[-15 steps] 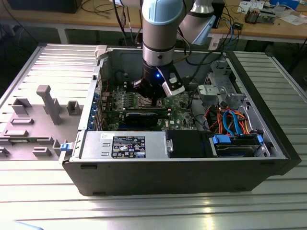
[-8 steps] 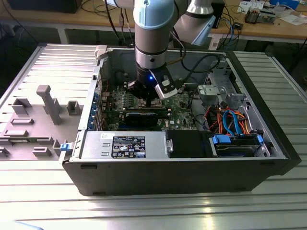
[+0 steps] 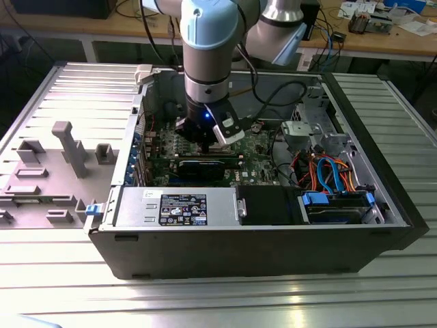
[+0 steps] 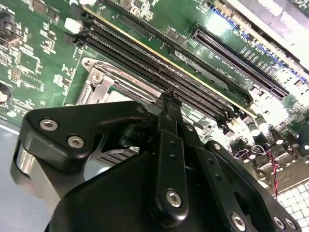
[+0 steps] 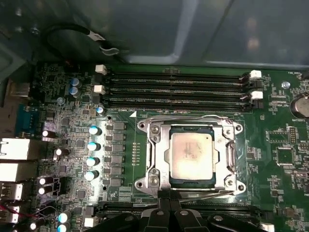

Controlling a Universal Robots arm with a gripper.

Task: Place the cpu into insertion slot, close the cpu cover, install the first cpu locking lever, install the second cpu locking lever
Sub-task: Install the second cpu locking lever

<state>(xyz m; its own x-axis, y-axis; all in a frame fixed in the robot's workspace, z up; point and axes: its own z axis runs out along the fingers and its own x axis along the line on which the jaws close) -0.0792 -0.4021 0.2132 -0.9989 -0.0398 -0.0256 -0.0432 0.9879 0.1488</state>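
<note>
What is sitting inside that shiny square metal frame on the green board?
In the first wrist view, the cpu lies in the insertion slot, its silver top showing through the cpu cover. The cover's frame hides its edges; the contacts beneath are hidden.

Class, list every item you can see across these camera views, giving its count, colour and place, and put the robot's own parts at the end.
Computer case: one, dark grey, lying open on the metal table.
Circuit board: one, green, inside the case.
Cpu: one, silver-grey, seated in the insertion slot.
Cpu cover: one, shiny steel, closed around the cpu.
Memory slots: several, black, on both sides of the socket.
Power supply: one, grey, front of case.
Cables: several, orange and blue, exterior view's right.
Gripper: one, black, at the cover's edge.
</note>
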